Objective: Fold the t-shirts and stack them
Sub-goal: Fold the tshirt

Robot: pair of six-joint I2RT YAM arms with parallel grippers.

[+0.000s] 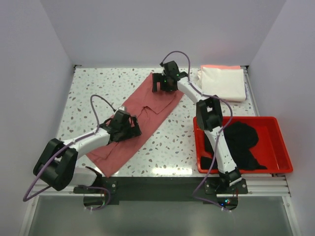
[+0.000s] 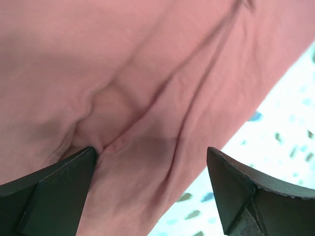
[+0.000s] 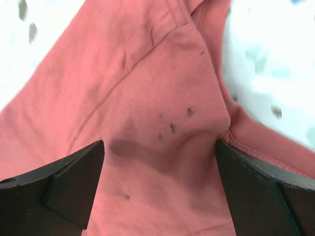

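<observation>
The dusty rose-red t-shirt [image 1: 140,120] lies as a long diagonal strip on the speckled table. My left gripper [image 1: 129,127] is open and pressed down on its middle; the left wrist view shows the cloth [image 2: 147,98] wrinkled between the wide-apart fingers. My right gripper [image 1: 161,83] is open over the shirt's far end; the right wrist view shows cloth [image 3: 157,113] with small dark specks between the fingers. The cream-white t-shirt [image 1: 224,82] lies folded at the back right on the peach-pink one [image 1: 216,67]. The black t-shirt [image 1: 241,143] lies crumpled in the tray.
A red plastic tray [image 1: 283,147] stands at the front right. White walls close in the table [image 1: 93,93] on three sides. A metal rail runs along the near edge by the arm bases.
</observation>
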